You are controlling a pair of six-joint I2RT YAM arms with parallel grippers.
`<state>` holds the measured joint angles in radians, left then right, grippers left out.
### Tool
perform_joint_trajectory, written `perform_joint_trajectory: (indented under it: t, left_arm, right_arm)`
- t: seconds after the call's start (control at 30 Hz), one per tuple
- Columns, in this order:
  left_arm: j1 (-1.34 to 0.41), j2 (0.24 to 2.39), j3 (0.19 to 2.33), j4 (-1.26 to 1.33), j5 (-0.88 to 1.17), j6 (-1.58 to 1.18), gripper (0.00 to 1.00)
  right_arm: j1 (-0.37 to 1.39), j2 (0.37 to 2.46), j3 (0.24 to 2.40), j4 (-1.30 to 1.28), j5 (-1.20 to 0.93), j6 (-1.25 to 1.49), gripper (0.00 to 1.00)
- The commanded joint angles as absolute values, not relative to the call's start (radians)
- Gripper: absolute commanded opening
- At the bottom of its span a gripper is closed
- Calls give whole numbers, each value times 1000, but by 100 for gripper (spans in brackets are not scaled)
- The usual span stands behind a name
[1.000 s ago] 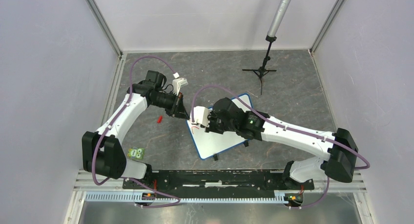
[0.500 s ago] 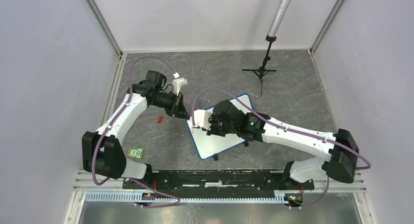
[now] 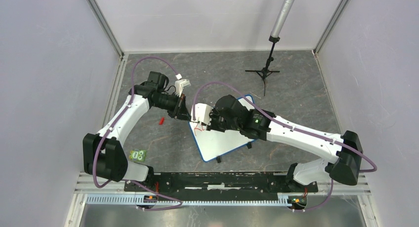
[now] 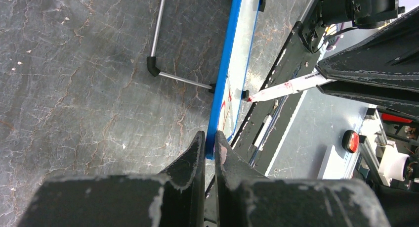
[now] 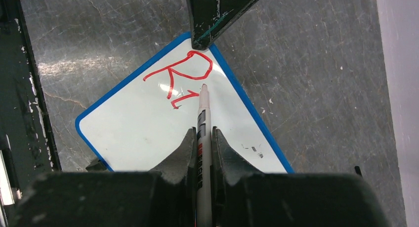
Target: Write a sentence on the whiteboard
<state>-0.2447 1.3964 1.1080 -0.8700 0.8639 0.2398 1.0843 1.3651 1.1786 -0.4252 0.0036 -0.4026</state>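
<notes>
We find the whiteboard (image 5: pixel 148 133) resting on the grey table, turned at an angle. On it the sentence (image 5: pixel 180 78) is only begun: a red "R" and one short stroke beside it, near the board's corner.

The left gripper (image 4: pixel 208 136) is at that corner, and its fingers are pressed together on the blue rim to steady the board. The right gripper (image 5: pixel 202 133) is above the board near that corner, with its fingers tight around a red marker (image 5: pixel 203 115). The marker's tip is just beside the short stroke.

We judge that the writing is in an early step, at the second letter of the first word. The next move asks for light, even pressure and small strokes toward the free side of the board, while the corner is held firm.

The right wrist view alone lets us read the letters. The left wrist view shows the board from its edge, with a metal wire leg (image 4: pixel 163 39) behind it. Here the tip is lifted clear of the surface. Only the top view shows a small red cap (image 3: pixel 161 120) on the table, left of the board.
</notes>
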Motion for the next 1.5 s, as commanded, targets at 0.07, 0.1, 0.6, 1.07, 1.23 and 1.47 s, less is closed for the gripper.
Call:
perform_joint_trajectory:
  t: [0.07, 0.1, 0.6, 1.07, 1.23, 1.47]
  left_arm:
    - [-255, 1364, 1135, -873, 870, 261, 3]
    - [-255, 1362, 1135, -873, 870, 261, 3]
    - [-256, 1367, 1137, -873, 868, 264, 2]
    - [-256, 1360, 1135, -873, 865, 266, 2]
    - [-256, 1360, 1137, -873, 865, 266, 2]
    - [-256, 1354, 1132, -873, 866, 268, 2]
  right_arm:
    - [1084, 1389, 1208, -382, 42, -417, 0]
    - [1083, 1392, 1206, -381, 43, -419, 0]
    - [1083, 1373, 1172, -415, 35, -417, 0]
    - [1059, 1300, 1115, -419, 34, -397, 0]
    - [1057, 1312, 1111, -409, 38, -399, 0]
    - [1057, 1335, 1118, -393, 46, -400, 0]
